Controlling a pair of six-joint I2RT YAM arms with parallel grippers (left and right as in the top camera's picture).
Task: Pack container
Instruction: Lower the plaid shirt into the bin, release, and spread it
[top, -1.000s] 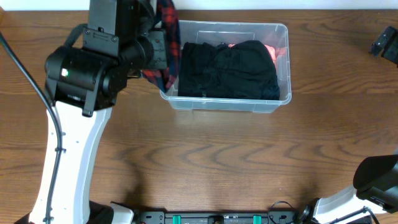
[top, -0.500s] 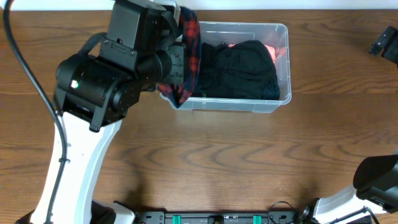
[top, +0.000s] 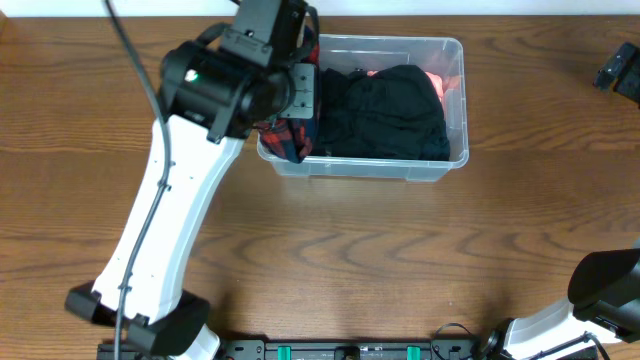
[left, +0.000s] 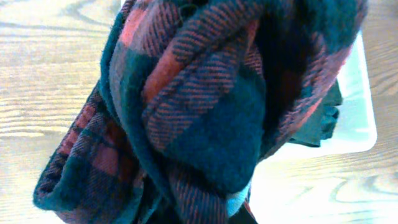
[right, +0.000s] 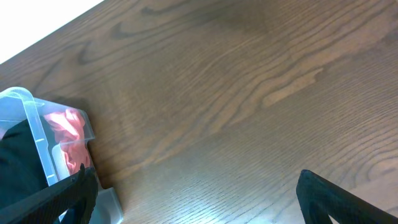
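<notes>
**A:** Any writing to read?

**B:** None that I can make out. The container (top: 455, 100) is clear plastic. Black cloth (top: 385, 110) covers its bottom, and a bit of red cloth (top: 440, 85) shows at its right end.

**A:** Where does it sit?

**B:** At the rear middle of the worktop (top: 400, 260), with its long side running left to right.

**A:** And the left arm?

**B:** The left arm (top: 180, 220) slants up from the near left edge, a long white link ending in a dark wrist over the container's left end. The left tool (top: 300, 100) points down there. It is closed on a plaid cloth (left: 199, 112), and the folds hide its fingers. The cloth hangs bunched, in red and dark checks, across the left rim.

**A:** The right one?

**B:** The right tool (right: 196, 180) is off to the right, well apart from the container. Its two dark fingers (right: 81, 186) are spread wide, gripping nothing, with only bare wood under them.
</notes>
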